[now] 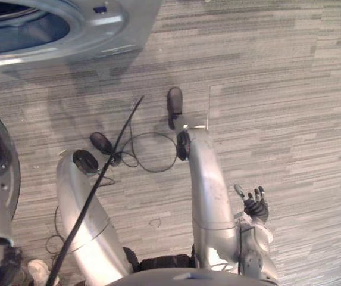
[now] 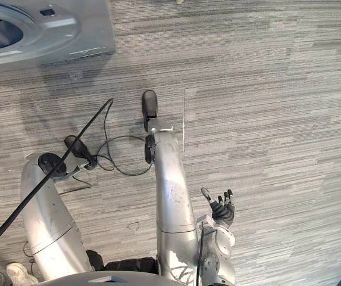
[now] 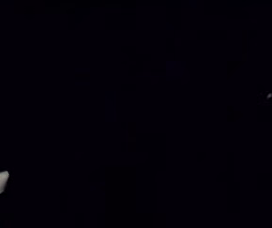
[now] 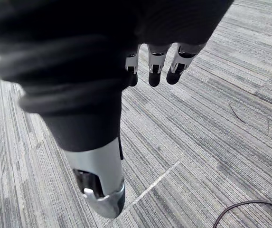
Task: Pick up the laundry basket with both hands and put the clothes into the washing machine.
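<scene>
**Right hand idle over carpet, washing machine ahead-left**

We log the scene from the head camera looking down. The washing machine (image 1: 119, 27) stands at the far left of the floor, its grey front panel facing us. Its round opening (image 1: 21, 27) is dark inside, and we cannot make out any contents. The machine is well apart from the right arm.

The floor is grey striped carpet (image 2: 277, 89). A thin pale seam line (image 2: 184, 119) runs across it ahead of the robot.

Right hand (image 1: 256, 205): it hangs low at the robot's right side, above bare carpet. In the right wrist view the fingers (image 4: 155, 76) sit in a row, straight and relaxed, with dark tips toward the floor. The thumb (image 4: 100, 185) stands apart from them. Nothing lies between the thumb and the fingers, and the hand touches nothing.

Left hand (image 1: 0, 265): at the lower left edge of the left eye view we see a dark ribbed shape on a silver-grey arm. We take it for a joint of the arm; the hand itself is out of this view. The left wrist view is almost wholly dark, so we cannot tell how this hand is set.

A small pale object (image 2: 15, 274) lies on the carpet at the lower left edge. We cannot tell what it is.
</scene>
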Available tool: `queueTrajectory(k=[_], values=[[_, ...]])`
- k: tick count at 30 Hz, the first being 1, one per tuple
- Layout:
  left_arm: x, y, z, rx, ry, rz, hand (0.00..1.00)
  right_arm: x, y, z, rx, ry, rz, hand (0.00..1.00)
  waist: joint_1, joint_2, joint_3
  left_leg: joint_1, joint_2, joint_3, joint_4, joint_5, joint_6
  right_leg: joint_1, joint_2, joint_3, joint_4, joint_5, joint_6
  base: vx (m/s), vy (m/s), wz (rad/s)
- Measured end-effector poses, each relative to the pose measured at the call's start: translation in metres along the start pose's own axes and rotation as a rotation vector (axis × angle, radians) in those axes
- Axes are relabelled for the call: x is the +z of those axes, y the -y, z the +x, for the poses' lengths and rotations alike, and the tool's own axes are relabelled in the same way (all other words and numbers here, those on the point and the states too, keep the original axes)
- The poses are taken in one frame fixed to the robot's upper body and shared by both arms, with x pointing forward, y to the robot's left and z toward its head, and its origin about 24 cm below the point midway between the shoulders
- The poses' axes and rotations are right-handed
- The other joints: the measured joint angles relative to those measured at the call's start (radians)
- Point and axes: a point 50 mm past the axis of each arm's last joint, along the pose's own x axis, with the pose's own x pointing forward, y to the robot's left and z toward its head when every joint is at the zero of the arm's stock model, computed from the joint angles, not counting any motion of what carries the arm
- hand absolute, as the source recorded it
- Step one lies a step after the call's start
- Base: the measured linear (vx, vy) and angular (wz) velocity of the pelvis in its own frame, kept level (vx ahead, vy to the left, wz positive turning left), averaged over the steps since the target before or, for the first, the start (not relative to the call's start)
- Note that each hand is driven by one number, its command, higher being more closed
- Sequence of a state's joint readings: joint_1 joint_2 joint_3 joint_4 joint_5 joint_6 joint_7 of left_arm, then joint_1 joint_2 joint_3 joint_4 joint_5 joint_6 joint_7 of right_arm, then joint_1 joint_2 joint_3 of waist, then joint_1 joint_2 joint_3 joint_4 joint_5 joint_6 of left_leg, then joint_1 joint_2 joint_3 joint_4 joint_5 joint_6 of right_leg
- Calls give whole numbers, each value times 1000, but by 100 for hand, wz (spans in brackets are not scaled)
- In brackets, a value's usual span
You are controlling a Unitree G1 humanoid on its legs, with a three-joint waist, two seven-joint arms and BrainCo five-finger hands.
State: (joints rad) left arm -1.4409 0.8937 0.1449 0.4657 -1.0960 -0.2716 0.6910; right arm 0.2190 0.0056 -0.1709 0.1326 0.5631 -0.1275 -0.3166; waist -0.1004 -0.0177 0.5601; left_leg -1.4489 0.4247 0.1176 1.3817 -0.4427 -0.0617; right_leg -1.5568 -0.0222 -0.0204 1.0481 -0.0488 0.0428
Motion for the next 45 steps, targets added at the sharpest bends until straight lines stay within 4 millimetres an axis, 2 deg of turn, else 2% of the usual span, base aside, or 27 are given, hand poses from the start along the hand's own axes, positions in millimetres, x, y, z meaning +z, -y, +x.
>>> queueTrajectory(k=[3,8,9,13,15,17,22,26,29,31,33,35,37,39,40,41,42,43,44,45], values=[[-5,2,-2,-21,-9,48,100,0,1,0,-5,2,1,0,6,0,0,0,-4,-1,3,0,0,0,-5,-1,4,0,0,-29,13,3],[-13,-6,2,-22,-23,165,100,1,3,0,-33,8,6,0,10,0,0,-2,-5,0,3,-1,3,0,-9,-2,-6,-6,4,-65,16,-1],[-18,-12,1,-28,-28,227,0,2,4,0,-40,10,5,0,11,2,1,-2,-2,0,1,0,7,0,-13,-11,-7,-6,3,-63,11,-5],[-44,-39,0,-65,-89,597,0,3,6,1,-52,13,5,0,12,3,1,-3,-1,-4,10,-1,6,-3,-22,-21,3,-2,1,-55,8,-1],[-61,-54,-4,-119,-133,879,0,2,6,1,-52,14,7,0,10,3,2,-5,-1,-4,12,-1,6,-4,-23,-21,3,-2,1,-54,8,0],[-73,-63,-7,-153,-182,1024,0,2,6,1,-52,11,7,0,9,3,2,-5,-3,-4,15,-1,7,-4,-24,-20,5,2,8,-51,18,2],[-78,-75,-9,-158,-228,1068,0,1,7,1,-54,-3,28,0,11,4,2,-4,-3,-8,25,-1,7,-4,-25,-19,18,0,6,-50,14,2],[-74,-89,-8,-129,-243,1102,0,1,6,1,-43,-4,31,0,13,6,3,-5,2,-7,27,-4,10,-4,-26,-19,19,-2,1,-60,10,1],[-70,-104,-8,-120,-222,1207,0,1,8,2,-42,-7,29,0,21,6,3,-5,2,-7,28,-9,12,-12,-27,-20,29,-6,-2,-61,-6,1],[-67,-123,-11,-108,-223,1290,0,2,8,2,-35,-4,26,0,27,7,4,-2,4,-13,30,-8,9,-13,-26,-26,34,-6,-2,-47,-7,-9],[-68,-132,-14,-99,-241,1294,0,2,8,2,-30,-3,28,0,25,7,4,-1,2,-16,30,-1,-3,-13,-27,-26,39,-6,-2,-35,-10,2],[-72,-132,-25,-122,-248,1233,0,2,7,2,-18,-1,28,0,25,7,4,2,-3,-18,32,-1,-4,-12,-29,-26,47,-7,-3,-32,-8,7],[-77,-133,-44,-158,-262,1063,0,4,6,2,-15,4,31,0,25,8,4,4,-7,-24,34,0,-4,-8,-33,-26,52,-9,-5,-25,6,7],[-90,-150,-78,-158,-347,880,0,3,6,2,-20,4,35,0,26,11,3,29,-14,-32,36,0,-5,20,-41,-35,62,-19,-10,-30,12,15],[-94,-156,-87,-140,-372,839,0,3,6,2,-20,3,36,0,27,11,2,38,-16,-32,34,-1,-5,28,-42,-36,61,-22,-13,-53,7,15],[-99,-170,-108,-94,-418,774,0,3,5,2,-20,4,37,0,30,12,2,58,-17,-36,25,-4,-3,51,-43,-40,56,-26,-16,-52,3,12],[-101,-176,-121,-77,-440,749,0,3,6,2,-25,3,38,0,33,13,1,68,-15,-38,22,-6,-5,61,-42,-41,67,-34,-13,-53,-23,18],[-102,-180,-129,-67,-457,732,0,2,7,2,-34,1,40,0,33,14,0,75,-13,-37,23,-7,-4,62,-46,-40,103,-54,-18,-17,-54,38],[-102,-184,-143,-65,-477,712,0,-1,10,1,-55,-9,47,0,27,12,-2,84,-14,-35,38,-13,-13,78,-48,-33,172,-111,-21,-6,-97,46],[-102,-183,-158,-74,-487,674,0,0,10,3,-67,-6,56,0,39,11,-4,93,-21,-39,34,-21,-19,79,-44,-23,176,-130,-30,-14,-93,27]])
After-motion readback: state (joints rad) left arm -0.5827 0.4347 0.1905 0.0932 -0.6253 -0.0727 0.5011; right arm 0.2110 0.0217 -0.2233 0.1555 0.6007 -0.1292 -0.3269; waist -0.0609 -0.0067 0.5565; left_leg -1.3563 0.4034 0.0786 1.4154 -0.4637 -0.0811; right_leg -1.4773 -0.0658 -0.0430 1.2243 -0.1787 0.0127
